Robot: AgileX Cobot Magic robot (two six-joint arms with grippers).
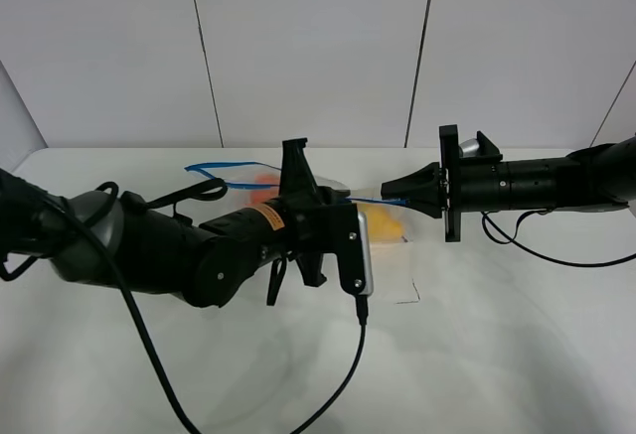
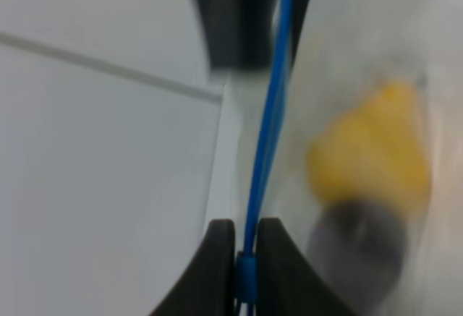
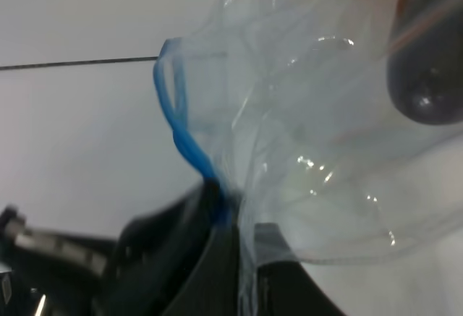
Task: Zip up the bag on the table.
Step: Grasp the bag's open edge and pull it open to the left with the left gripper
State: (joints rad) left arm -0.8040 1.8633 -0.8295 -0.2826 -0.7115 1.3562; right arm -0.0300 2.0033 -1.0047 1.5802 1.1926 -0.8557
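The clear bag (image 1: 396,260) lies at mid-table behind my left arm, with a yellow item (image 1: 384,225) and an orange item (image 1: 263,184) inside. Its blue zipper strip (image 1: 224,168) is lifted off the white table (image 1: 497,355). My left gripper (image 1: 343,204) is shut on the strip partway along; the left wrist view shows its fingertips (image 2: 221,258) pinching the blue strip (image 2: 246,276), with the yellow item (image 2: 369,150) beside it. My right gripper (image 1: 390,196) is shut on the strip's right end; in the right wrist view it (image 3: 231,222) clamps the bag's corner (image 3: 210,178).
Both arms' black cables trail over the table, one at the front (image 1: 328,394) and one at the right (image 1: 556,255). White wall panels (image 1: 318,47) stand behind the table's far edge. My left arm's body (image 1: 179,250) covers much of the bag.
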